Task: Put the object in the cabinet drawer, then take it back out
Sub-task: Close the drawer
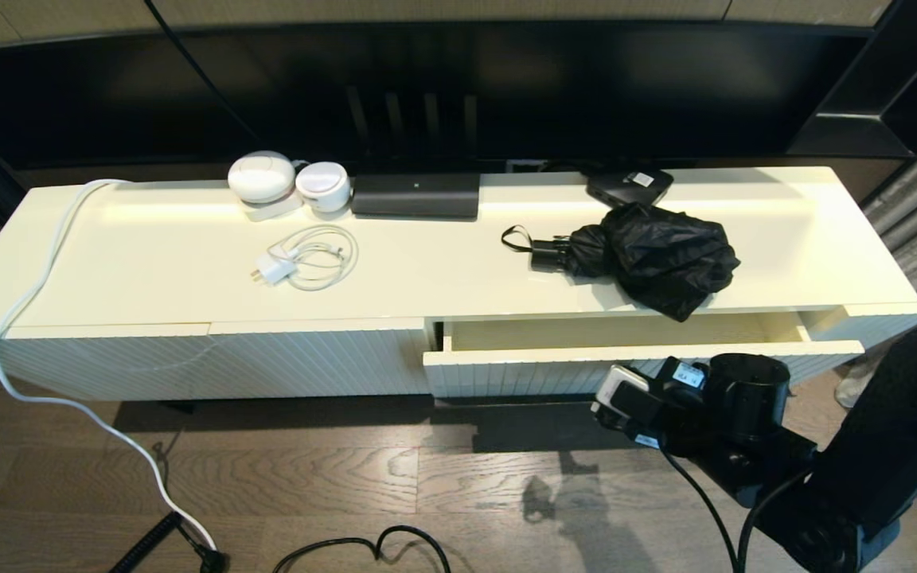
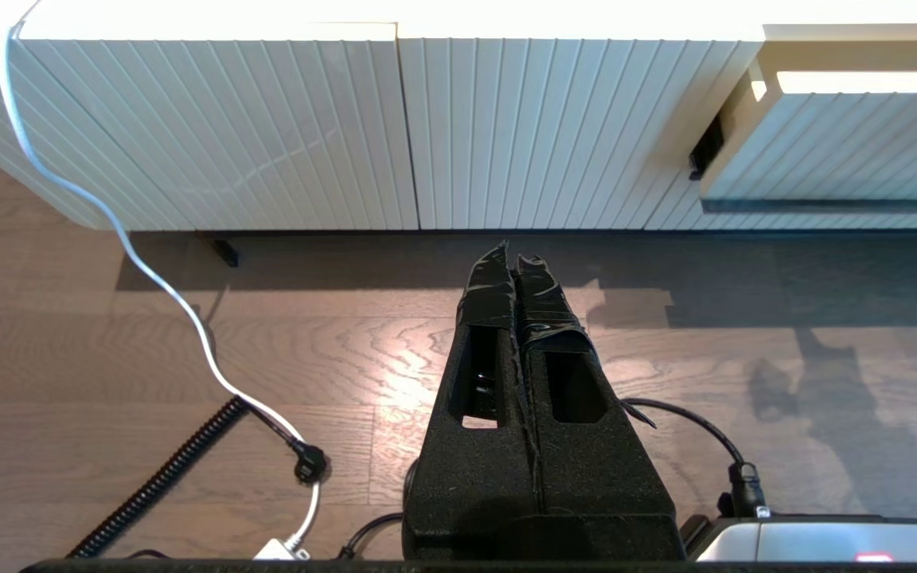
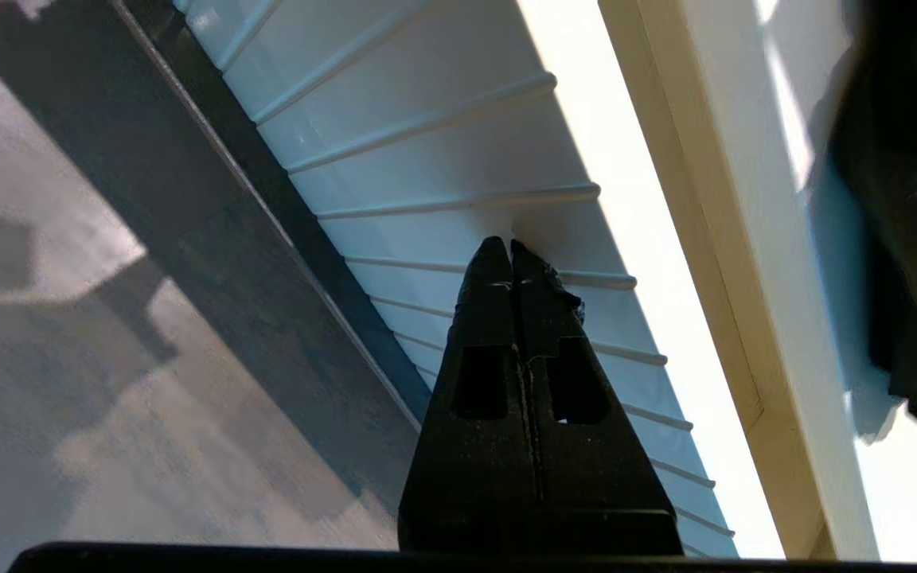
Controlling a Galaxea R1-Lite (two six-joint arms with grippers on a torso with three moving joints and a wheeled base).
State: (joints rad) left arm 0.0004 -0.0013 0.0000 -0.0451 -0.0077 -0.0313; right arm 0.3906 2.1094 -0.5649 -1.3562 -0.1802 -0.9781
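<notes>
While the drawer (image 1: 634, 350) stands only partly pulled out of the long cream cabinet (image 1: 188, 358), the job now seems to be pushing it shut. Nearest to me, the right gripper (image 3: 510, 247) sits low in front of the drawer, its fingers (image 3: 490, 278) pressed together with nothing between them, the tips right at the ribbed drawer front; I cannot tell whether they actually touch it. The black bar handle (image 3: 267, 207) runs along the lower edge of the drawer front, below where the tips are. The left gripper (image 2: 516, 255) hangs over the floor (image 2: 267, 358) well to the left of the drawer, fingers closed and empty, out of the work.

To do this well, I would say the closed tips should press somewhere that gives a straight inward push, in line with the drawer's slide and near the middle of its width, so it does not rack sideways. It wants pushing in all the way, since the inside of the drawer still shows plainly.

Beyond the drawer, the umbrella lies on the counter (image 1: 148, 270) just behind the opening, its loose fabric hanging slightly over the front edge above the drawer, handle and wrist loop pointing left. Further back from the drawer sits a flat black box (image 1: 630, 185).
</notes>
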